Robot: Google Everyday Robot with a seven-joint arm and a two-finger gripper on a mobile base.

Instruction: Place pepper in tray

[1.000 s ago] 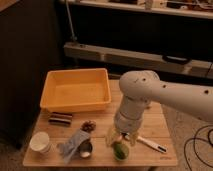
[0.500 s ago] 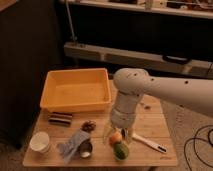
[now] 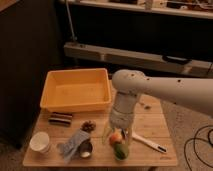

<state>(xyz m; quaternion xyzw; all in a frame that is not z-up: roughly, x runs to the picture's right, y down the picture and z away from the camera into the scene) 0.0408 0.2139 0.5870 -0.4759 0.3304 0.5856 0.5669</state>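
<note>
The pepper (image 3: 120,151), small, dark green and rounded, lies near the front edge of the wooden table (image 3: 150,125). An orange ball (image 3: 115,138) touches it on the far side. My gripper (image 3: 119,141) hangs from the white arm straight above these two, open, its fingers well above the ball and the pepper. Nothing is held. The tray (image 3: 75,74), a large yellow-orange bin, stands at the table's back left with nothing visible in it, about a hand's width behind and left of the gripper.
A dark can (image 3: 60,118) lies on its side in front of the tray, beside a small brown item (image 3: 89,125). A white cup (image 3: 40,142), a blue-grey cloth (image 3: 71,144) and a metal cup (image 3: 86,148) sit front left. A white pen-like tool (image 3: 148,143) lies to the right.
The arm has swung a little left and the gripper has come down over the orange ball and pepper. The objects on the table have not moved.
</note>
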